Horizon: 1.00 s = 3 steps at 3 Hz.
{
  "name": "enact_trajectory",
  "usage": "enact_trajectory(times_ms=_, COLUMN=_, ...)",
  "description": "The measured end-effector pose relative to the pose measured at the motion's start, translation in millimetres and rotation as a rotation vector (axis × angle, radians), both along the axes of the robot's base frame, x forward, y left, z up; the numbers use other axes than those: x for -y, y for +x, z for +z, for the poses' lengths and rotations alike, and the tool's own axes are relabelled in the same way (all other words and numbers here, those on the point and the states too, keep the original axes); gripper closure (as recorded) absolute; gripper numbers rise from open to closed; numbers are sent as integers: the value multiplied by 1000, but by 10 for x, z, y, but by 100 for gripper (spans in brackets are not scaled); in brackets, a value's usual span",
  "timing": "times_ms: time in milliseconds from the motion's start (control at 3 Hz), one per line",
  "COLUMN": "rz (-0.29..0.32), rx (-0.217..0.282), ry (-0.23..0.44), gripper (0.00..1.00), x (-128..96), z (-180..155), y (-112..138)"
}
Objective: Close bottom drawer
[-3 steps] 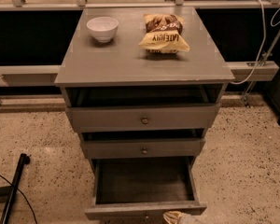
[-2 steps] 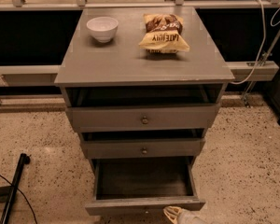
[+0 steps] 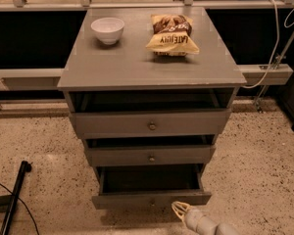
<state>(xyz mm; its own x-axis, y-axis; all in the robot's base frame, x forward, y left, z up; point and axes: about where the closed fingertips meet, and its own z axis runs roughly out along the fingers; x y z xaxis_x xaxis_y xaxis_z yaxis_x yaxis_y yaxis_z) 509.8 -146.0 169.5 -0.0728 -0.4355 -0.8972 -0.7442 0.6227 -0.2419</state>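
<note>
The grey cabinet point(image 3: 152, 67) has three drawers, all pulled out part way. The bottom drawer point(image 3: 152, 199) is the lowest, with a low grey front and a dark floor point(image 3: 149, 179) showing inside; its knob is hard to make out. My gripper point(image 3: 180, 209) comes in from the bottom right edge, its pale tip right at the drawer front's lower right part. The middle drawer point(image 3: 151, 156) and the top drawer point(image 3: 151, 124) each show a small brass knob.
A white bowl point(image 3: 108, 30) and a yellow chip bag point(image 3: 171, 34) lie on the cabinet top. A black pole point(image 3: 13, 197) and cable lie on the speckled floor at the left. A white cable point(image 3: 274, 38) hangs at the right by a rail.
The bottom drawer has slid inward; less of its floor shows than one second ago. My gripper has moved forward with the drawer front.
</note>
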Motion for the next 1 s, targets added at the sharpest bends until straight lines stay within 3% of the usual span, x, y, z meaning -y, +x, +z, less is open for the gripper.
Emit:
enact_trajectory(times_ms=333, rz=0, rx=0, ry=0, gripper=100, x=0, z=0, y=0)
enact_trajectory(times_ms=667, rz=15, rx=-4, ry=-44, gripper=100, x=-174, z=-146, y=315)
enact_trajectory(times_ms=1000, rz=8, rx=4, ry=-46, gripper=100, x=-195, z=-209, y=433)
